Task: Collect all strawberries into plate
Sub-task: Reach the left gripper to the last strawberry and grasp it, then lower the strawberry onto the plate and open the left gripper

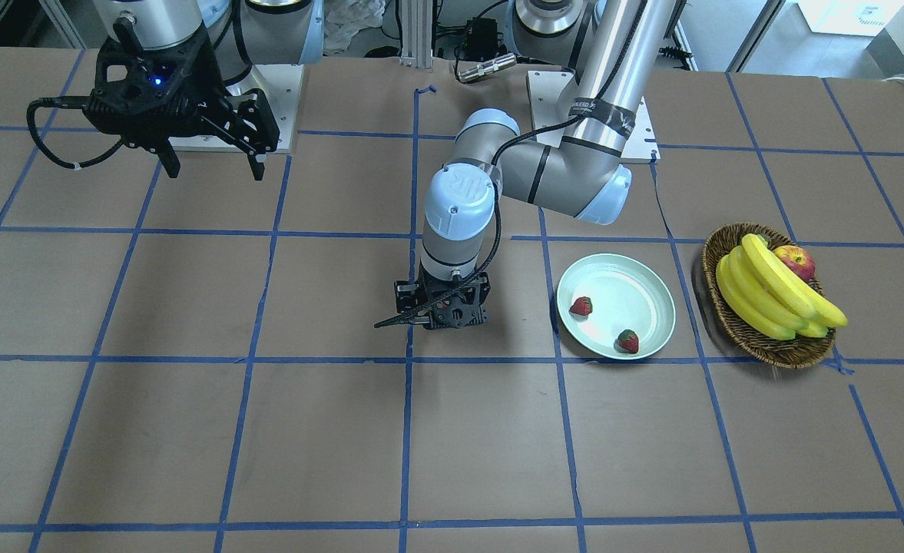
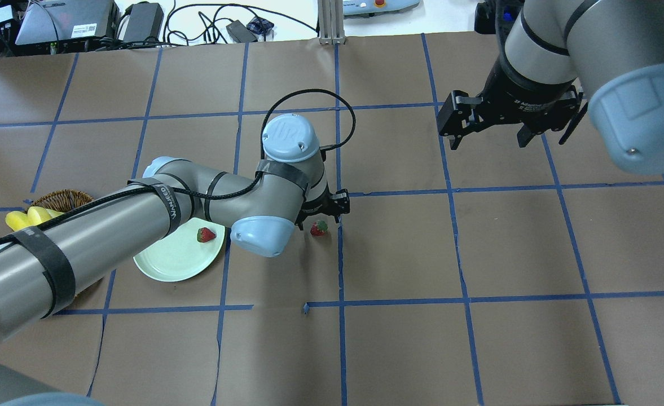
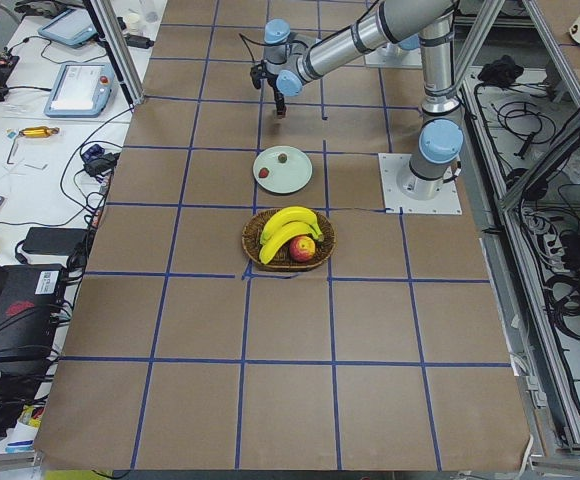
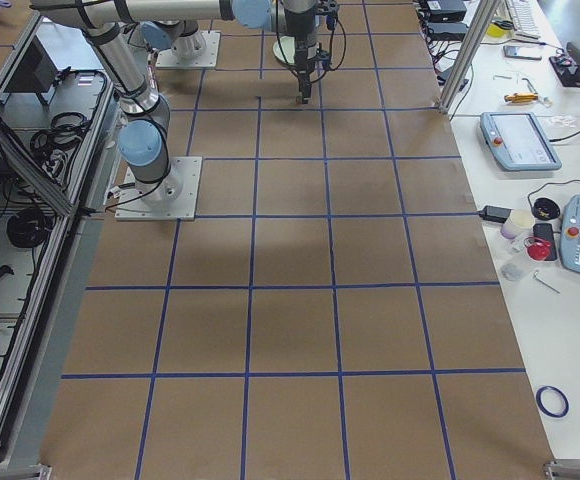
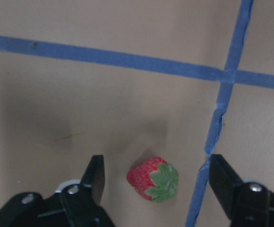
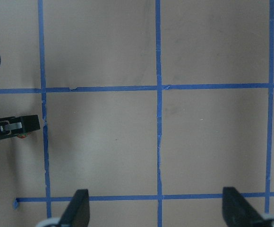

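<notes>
Left gripper: both black fingers spread wide, holding nothing. One strawberry lies on the table between them and touches neither finger. A blue tape line runs just beside it.

Seen in the front-facing view, the plate sits on the table at 3 o'clock from this gripper, close by but not touching it. It holds two strawberries. One lies at 9 o'clock in the plate and the other at about 6 o'clock, against the rim. That makes three strawberries in all, two in the plate and one outside it.

At 3 o'clock from the plate stands one wicker basket, with a bunch of bananas and one apple in it.

Right gripper: also wide open and empty. It hangs over the bare brown-paper table, well apart from the rest, at about 10 o'clock from the left gripper.
</notes>
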